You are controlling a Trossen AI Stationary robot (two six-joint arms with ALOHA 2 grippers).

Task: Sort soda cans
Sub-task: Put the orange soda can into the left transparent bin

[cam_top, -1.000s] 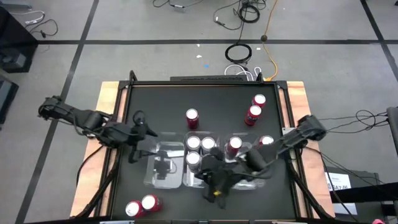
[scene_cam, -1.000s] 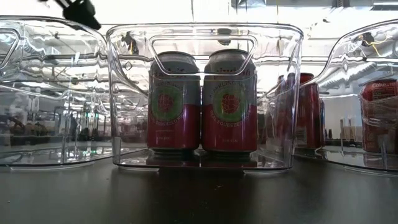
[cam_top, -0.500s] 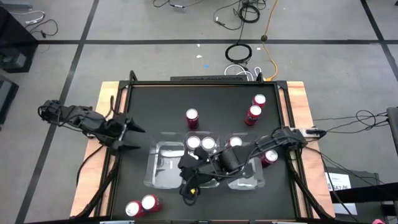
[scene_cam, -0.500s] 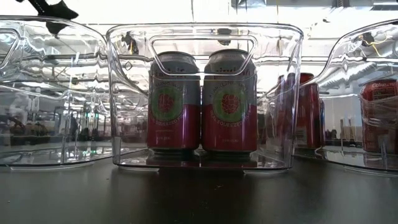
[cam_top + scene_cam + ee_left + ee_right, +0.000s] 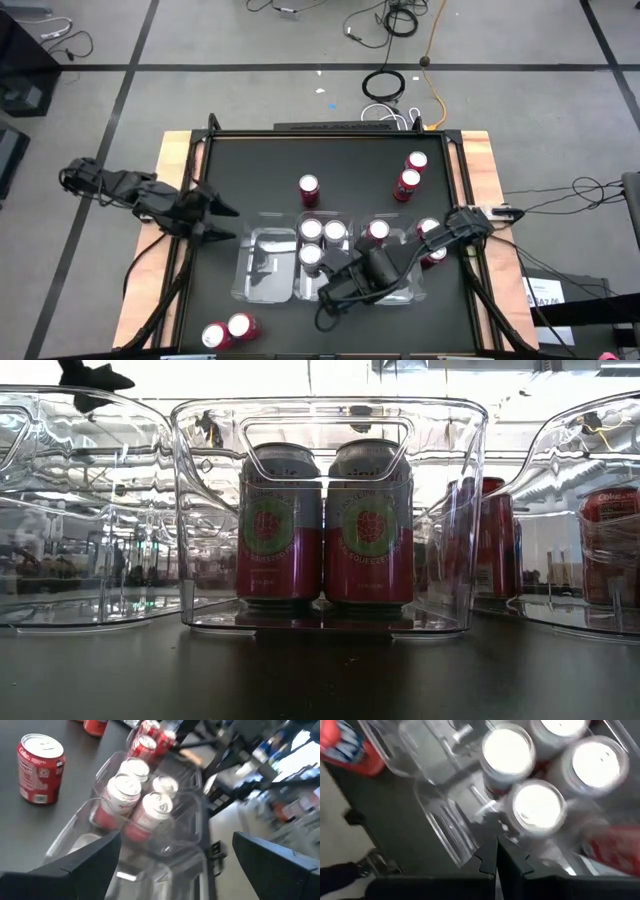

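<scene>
Four shiny-topped soda cans stand in my clear plastic middle tray, center of the high view. Their round labels are too blurry to read. My right gripper is pinched closed, empty. My left gripper is spread wide.

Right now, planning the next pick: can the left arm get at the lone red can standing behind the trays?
Probably yes. The left gripper hovers open at the table's left edge, and the lone red can stands on bare black tabletop, with nothing between them. The right gripper is busy over the middle tray.
</scene>
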